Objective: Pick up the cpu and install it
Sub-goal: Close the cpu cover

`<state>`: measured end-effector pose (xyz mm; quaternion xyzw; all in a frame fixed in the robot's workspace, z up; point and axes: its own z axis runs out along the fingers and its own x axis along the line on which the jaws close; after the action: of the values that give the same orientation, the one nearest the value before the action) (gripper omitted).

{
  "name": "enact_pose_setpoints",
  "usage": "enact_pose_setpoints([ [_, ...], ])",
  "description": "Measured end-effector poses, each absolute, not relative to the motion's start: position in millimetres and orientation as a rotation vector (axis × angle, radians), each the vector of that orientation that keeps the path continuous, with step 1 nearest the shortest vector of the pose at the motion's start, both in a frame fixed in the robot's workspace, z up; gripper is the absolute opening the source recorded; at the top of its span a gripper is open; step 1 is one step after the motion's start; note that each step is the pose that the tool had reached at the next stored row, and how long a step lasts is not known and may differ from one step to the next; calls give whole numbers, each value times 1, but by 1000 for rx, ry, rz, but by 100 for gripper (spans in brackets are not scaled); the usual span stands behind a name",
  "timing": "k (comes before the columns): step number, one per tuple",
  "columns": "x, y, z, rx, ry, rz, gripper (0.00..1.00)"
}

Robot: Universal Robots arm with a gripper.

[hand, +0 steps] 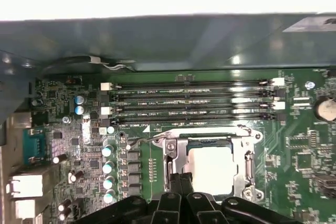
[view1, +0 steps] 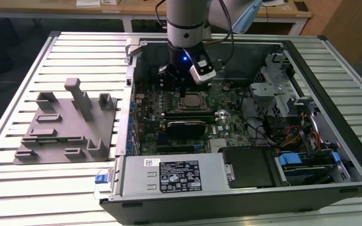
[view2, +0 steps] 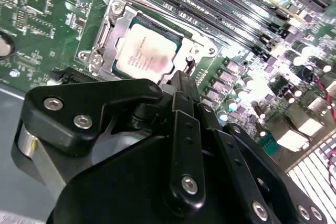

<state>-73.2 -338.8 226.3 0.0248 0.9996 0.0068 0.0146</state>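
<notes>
We look across a grey slatted metal table (view1: 55, 197), evenly lit, that takes up most of the exterior view. Behind it stands a pale wooden desk (view1: 43, 8) on white legs above a dark floor (view1: 61, 26). A brown wooden panel (view1: 350, 28) rises at the exterior view's right.

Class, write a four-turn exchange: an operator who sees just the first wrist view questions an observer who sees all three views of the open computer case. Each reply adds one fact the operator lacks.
Operator: The end effector hides part of the cpu. Is the chip in place?
Observer: In the second wrist view it lies flat inside the socket frame.
Operator: What is beside the case?
Observer: In the exterior view, a grey fixture plate lies on the slatted table, on the exterior view's left of the case.
</notes>
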Motion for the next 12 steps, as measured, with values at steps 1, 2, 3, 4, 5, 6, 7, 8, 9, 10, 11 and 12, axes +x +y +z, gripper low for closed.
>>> enact_pose_setpoints([
  [1,-73,-339,227,77,3110,19,11],
  [2,-73,-339,227,77,3110,19,11],
  [3,-73,-339,227,77,3110,19,11],
  [4,-73,-339,227,77,3110,19,11],
  [5,-73,-339,227,77,3110,19,11],
  [6,-73,-339,227,77,3110,19,11],
  [7,-71,-339,227,77,3110,19,11],
  [8,-69,-339,227,77,3110,19,11],
  [9,-67,-339,227,77,3110,19,11],
  [10,-64,-339,227,77,3110,19,11],
  [11,-60,-339,227,77,3110,19,11],
  [12,-57,-339,227,77,3110,19,11],
])
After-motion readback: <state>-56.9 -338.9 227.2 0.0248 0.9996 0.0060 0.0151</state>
